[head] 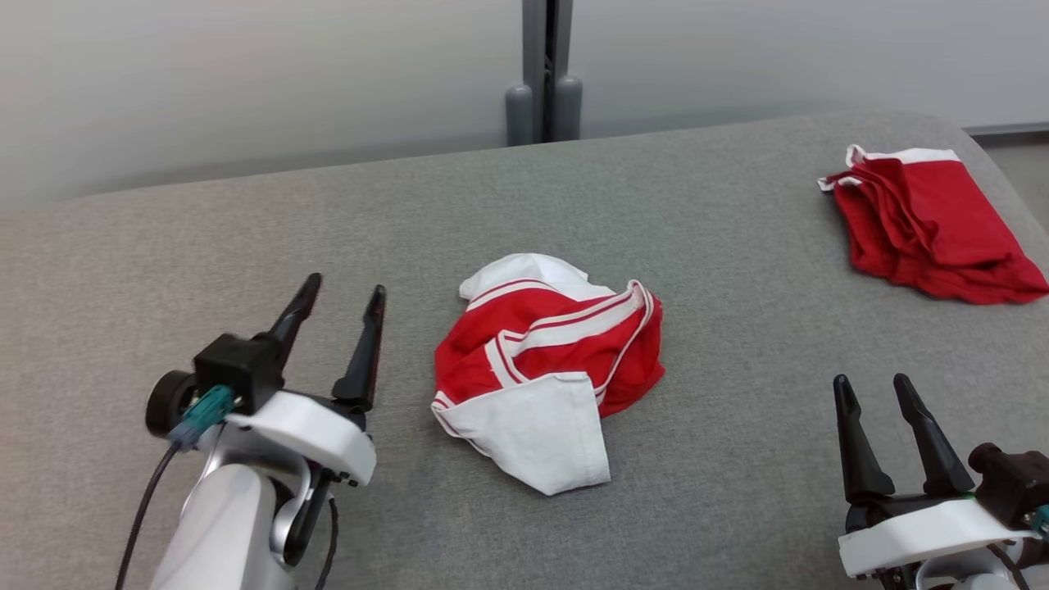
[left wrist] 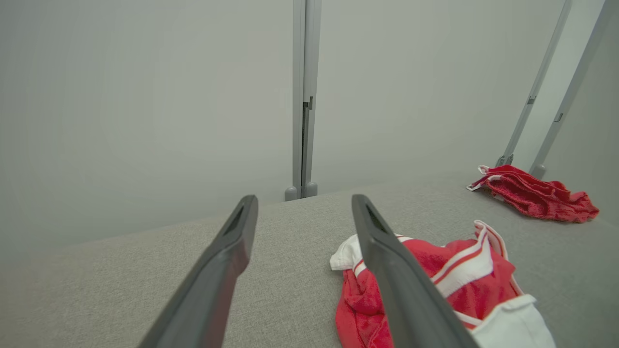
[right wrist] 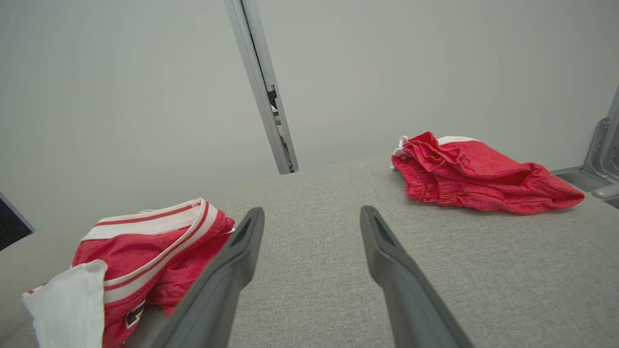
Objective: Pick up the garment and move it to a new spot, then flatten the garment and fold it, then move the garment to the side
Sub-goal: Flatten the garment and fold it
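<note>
A crumpled red garment [head: 545, 360] with white stripes and white panels lies in a heap at the middle of the grey padded table [head: 246, 229]. My left gripper [head: 344, 287] hovers open just left of the heap, fingers pointing away from me. In the left wrist view the garment [left wrist: 464, 280] lies to the right of the open gripper [left wrist: 303, 199]. My right gripper [head: 871, 381] is open at the lower right, well apart from the heap. Seen from the right wrist, the garment [right wrist: 145, 251] sits left of that gripper [right wrist: 312, 211]. Nothing is held.
A second red garment [head: 926, 221] with white trim lies folded at the table's far right corner. A grey post [head: 545, 74] stands behind the table's far edge against a pale wall. Bare grey surface stretches between the two garments.
</note>
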Controlling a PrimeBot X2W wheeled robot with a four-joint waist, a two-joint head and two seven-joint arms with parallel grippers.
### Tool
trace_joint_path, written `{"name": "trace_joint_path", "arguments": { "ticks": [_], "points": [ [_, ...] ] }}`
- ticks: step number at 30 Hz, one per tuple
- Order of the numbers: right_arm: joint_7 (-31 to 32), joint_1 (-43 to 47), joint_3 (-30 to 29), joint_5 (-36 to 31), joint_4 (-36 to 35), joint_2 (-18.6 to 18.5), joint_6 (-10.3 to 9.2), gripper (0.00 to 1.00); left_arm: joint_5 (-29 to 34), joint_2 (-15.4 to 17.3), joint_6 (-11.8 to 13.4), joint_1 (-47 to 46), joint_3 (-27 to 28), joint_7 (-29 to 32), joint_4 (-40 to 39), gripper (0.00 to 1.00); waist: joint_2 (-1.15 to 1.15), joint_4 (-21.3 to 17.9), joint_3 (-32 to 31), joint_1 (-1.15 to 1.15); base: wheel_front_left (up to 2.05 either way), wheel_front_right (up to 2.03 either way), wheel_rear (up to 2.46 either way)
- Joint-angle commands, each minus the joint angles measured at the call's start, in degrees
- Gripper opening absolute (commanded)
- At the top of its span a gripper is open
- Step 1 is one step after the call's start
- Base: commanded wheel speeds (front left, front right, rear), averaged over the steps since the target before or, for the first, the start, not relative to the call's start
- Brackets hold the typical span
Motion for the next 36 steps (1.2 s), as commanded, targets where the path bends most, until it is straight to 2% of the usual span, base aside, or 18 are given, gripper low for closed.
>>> {"name": "trace_joint_path", "arguments": {
  "ticks": [1,6,15,22,23,24,25,31,36],
  "points": [
    [-0.29,-0.63,-0.02,0.37,0.33,-0.29,0.01,1.0,-0.31,0.51,-0.2,-1.42,-0.77,0.51,0.79,1.0,0.0,-1.12,0.96,0.0,0.0,0.0,0.0],
    [-0.29,-1.29,-0.12,0.64,0.33,-0.14,0.01,1.0,-1.24,1.14,-0.6,-4.98,-6.06,2.94,5.0,1.0,0.0,-3.06,2.61,0.0,0.0,0.0,0.0],
    [-0.29,-2.1,-0.72,1.02,0.39,-0.02,0.01,1.0,-5.68,4.3,-0.69,-9.11,-16.08,7.74,12.63,1.0,0.0,-5.42,4.45,0.0,0.0,0.0,0.0],
    [-0.29,-2.4,-1.35,1.11,0.31,0.08,0.01,1.0,-10.25,5.33,-0.58,-9.44,-19.89,13.33,16.3,1.0,0.0,-6.18,4.9,0.0,0.0,0.0,0.0],
    [-0.29,-2.35,-1.4,1.06,0.32,0.12,0.01,1.0,-10.69,5.59,-0.58,-9.29,-20.66,14.19,16.55,0.75,0.0,-6.27,4.88,0.0,0.0,0.0,0.0],
    [-0.29,-2.34,-1.44,1.01,0.34,0.16,0.01,1.0,-11.39,5.77,-0.58,-9.14,-21.19,14.77,16.66,0.21,0.0,-6.35,4.83,0.0,0.0,0.0,0.0],
    [-0.29,-2.34,-1.5,0.95,0.36,0.19,0.01,1.0,-11.82,5.88,-0.59,-8.86,-21.95,15.28,16.64,0.0,0.0,-6.44,4.77,0.0,0.0,0.0,0.0],
    [-0.29,-1.51,-2.61,0.66,-0.11,0.2,0.01,1.0,-14.39,6.13,-0.59,-8.37,-23.68,14.92,15.02,0.0,0.0,-5.69,4.38,0.0,0.0,0.0,0.0],
    [-0.29,-1.09,-3.83,0.35,-0.79,-0.09,0.01,1.0,-14.62,6.12,0.02,-10.88,-22.01,10.25,11.95,0.0,0.0,-3.21,3.61,0.0,0.0,0.0,0.0]
  ]
}}
